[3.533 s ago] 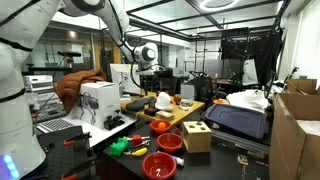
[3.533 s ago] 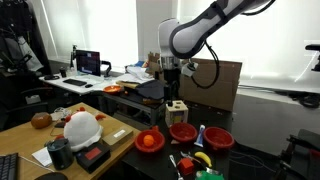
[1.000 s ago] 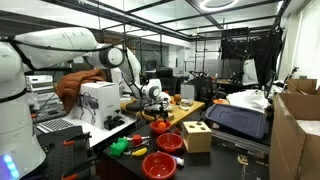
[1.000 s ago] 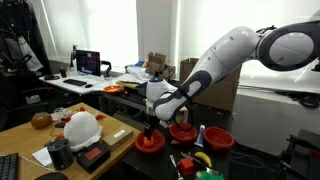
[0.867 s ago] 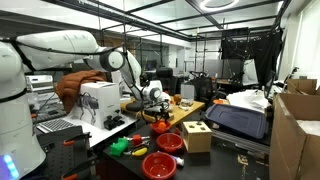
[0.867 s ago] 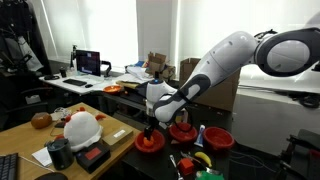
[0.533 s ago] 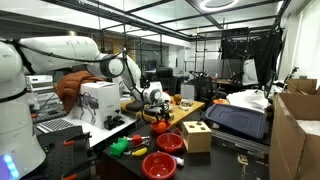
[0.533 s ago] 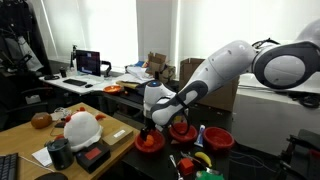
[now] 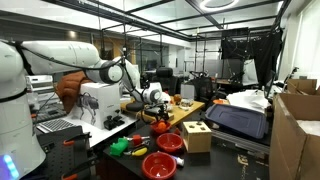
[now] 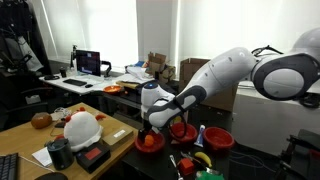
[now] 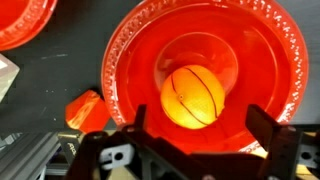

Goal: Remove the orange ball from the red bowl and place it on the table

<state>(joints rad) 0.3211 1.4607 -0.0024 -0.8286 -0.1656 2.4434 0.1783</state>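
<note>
In the wrist view the orange ball (image 11: 192, 97), with thin dark lines on it, lies in the middle of a red bowl (image 11: 130, 60) on the black table (image 11: 50, 85). My gripper (image 11: 198, 128) is open just above the bowl. Its two dark fingers stand on either side of the ball, a little nearer the camera, and do not touch it. In both exterior views the gripper (image 9: 157, 118) (image 10: 150, 129) hangs low over this bowl (image 9: 160, 127) (image 10: 141, 145). The ball (image 10: 149, 141) shows as an orange spot under the fingers.
Two more red bowls (image 10: 183, 131) (image 10: 219, 138) stand beside it, one showing in the wrist view (image 11: 25, 20). A small orange-red piece (image 11: 85, 108) lies by the bowl. A tan wooden box with holes (image 9: 196, 135), green and yellow toys (image 9: 128, 147) and a white plush toy (image 10: 80, 127) are nearby.
My arm has come down from high above the table and lowered a little further over the bowl in the last second. The ball has not moved.
</note>
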